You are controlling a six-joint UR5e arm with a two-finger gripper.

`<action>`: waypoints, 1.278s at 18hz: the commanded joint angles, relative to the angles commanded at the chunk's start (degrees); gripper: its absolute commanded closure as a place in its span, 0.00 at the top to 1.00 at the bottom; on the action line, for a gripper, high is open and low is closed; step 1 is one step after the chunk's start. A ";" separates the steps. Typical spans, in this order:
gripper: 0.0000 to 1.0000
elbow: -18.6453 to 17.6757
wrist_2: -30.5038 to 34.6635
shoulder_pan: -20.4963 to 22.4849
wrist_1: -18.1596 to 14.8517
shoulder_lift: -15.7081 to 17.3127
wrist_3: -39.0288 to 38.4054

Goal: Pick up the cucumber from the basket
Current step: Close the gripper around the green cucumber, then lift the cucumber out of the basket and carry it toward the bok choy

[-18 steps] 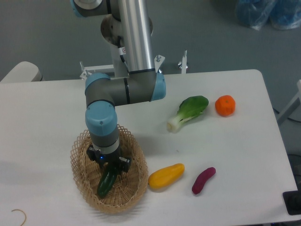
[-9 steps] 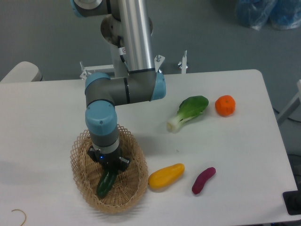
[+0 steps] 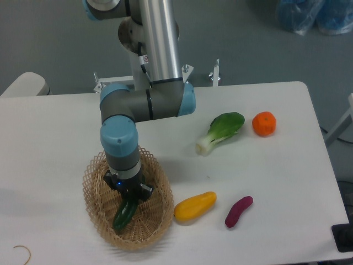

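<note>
Gripper [image 3: 128, 200] sits down inside the basket [image 3: 95, 176], fingers closed round the upper end of the cucumber [image 3: 123, 214], whose long axis runs approx 1 to 7 o'clock, rest trailing toward 7.

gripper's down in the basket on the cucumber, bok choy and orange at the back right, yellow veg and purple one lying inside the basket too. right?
One slip. The yellow vegetable and the purple one lie on the table, to the right of the basket, not inside it. The camera view shows only the cucumber in the basket, with the gripper down on it. The rest stands.
</note>
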 joint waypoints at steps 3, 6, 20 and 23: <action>0.43 3.25 0.00 0.35 -0.71 1.41 1.50; 0.43 5.27 0.00 2.19 -1.93 2.99 4.12; 0.41 6.16 -2.99 20.90 -4.48 8.62 35.48; 0.41 6.95 -5.70 24.95 -6.32 8.79 41.30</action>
